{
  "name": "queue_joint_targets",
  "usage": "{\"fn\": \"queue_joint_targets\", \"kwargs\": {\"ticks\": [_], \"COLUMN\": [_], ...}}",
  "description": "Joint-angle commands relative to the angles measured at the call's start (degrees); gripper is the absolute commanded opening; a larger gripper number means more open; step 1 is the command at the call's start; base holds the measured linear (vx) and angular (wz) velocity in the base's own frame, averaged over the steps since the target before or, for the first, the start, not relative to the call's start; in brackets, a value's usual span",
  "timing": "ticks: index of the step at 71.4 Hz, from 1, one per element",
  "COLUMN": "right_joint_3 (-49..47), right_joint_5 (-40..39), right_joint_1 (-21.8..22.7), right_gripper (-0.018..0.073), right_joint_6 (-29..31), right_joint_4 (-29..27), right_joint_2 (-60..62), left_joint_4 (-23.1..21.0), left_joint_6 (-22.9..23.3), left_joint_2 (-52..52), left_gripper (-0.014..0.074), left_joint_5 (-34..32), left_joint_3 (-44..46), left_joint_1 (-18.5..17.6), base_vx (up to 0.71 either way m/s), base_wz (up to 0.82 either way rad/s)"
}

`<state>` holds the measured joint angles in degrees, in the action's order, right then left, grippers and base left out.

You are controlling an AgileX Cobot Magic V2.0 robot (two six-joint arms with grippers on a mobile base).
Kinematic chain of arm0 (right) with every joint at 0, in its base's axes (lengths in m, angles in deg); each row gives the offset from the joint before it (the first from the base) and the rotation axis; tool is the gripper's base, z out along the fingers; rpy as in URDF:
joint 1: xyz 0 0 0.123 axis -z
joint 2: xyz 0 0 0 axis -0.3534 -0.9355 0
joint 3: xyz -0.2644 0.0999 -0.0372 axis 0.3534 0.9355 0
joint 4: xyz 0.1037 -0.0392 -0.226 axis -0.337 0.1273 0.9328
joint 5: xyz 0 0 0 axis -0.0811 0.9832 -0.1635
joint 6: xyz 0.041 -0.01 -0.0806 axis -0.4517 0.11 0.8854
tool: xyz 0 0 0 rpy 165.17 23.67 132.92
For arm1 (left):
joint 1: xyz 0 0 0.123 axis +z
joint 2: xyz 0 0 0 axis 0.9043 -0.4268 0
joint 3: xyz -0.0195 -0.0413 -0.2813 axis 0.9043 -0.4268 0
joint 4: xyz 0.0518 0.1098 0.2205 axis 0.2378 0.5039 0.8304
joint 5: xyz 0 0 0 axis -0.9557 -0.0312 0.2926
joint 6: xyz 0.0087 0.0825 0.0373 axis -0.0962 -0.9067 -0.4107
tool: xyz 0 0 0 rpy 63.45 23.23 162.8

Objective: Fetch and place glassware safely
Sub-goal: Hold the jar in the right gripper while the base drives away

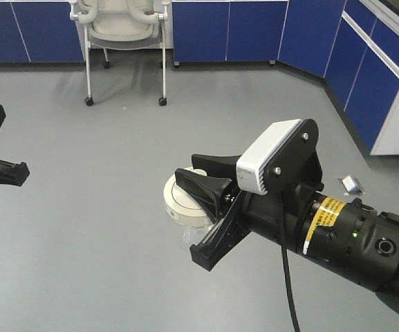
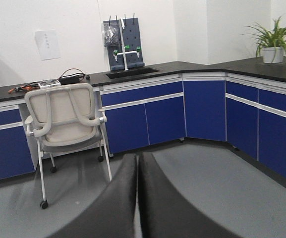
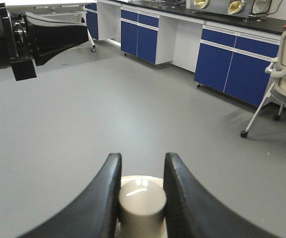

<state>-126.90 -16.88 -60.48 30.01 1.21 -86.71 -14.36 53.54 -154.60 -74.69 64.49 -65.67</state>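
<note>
Grey flooring (image 1: 116, 173) fills a laboratory lined with blue cabinets (image 1: 227, 31) under black worktops, where a white mesh chair (image 1: 123, 28) on castors stands against the far units. Reaching out over the bare floor from the lower right, the right gripper (image 3: 143, 171) clamps the glass jar (image 1: 178, 204) by its lid: the right wrist view shows the two black fingers (image 3: 105, 198) pressed against either side of the cream-white knob (image 3: 142, 203), with the round lid's rim just visible beneath it. From the front, the lid appears as a pale disc partly covered by one finger, and the clear glass body shows faintly below it. A grey-white camera housing (image 1: 272, 159) sits on top of that wrist, and a yellow label (image 1: 327, 214) wraps the arm behind it. The left gripper (image 2: 137, 156) is well apart from the jar, at the left edge of the front view; its own camera shows the jaws closed against each other with nothing between them, pointed toward the chair and a pegboard rack (image 2: 124, 44) above a sink. A potted plant (image 2: 271, 42) stands on the worktop at the right. A small silvery object (image 1: 351, 183) lies on the floor near the right-hand cabinets.
</note>
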Motion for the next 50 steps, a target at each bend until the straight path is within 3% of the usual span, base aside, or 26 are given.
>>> {"fn": "queue_joint_targets", "kwargs": {"ticks": [1, 50], "right_joint_3": [-1.75, -1.75], "right_joint_5": [-4.98, -5.37], "right_joint_1": [0.04, 0.04], "right_gripper": [-0.0001, -0.0001], "right_joint_6": [0.39, 0.39], "right_joint_4": [-0.97, -0.97], "right_joint_2": [1.83, 1.83], "left_joint_4": [-0.92, -0.9], "left_joint_6": [0.4, 0.4], "left_joint_2": [1.25, 1.25], "left_gripper": [-0.0007, -0.0007], "left_joint_5": [-3.98, -3.99], "left_joint_3": [1.46, 1.46], "left_joint_1": [0.03, 0.03], "base_vx": [0.66, 0.67], "base_wz": [0.02, 0.03]}}
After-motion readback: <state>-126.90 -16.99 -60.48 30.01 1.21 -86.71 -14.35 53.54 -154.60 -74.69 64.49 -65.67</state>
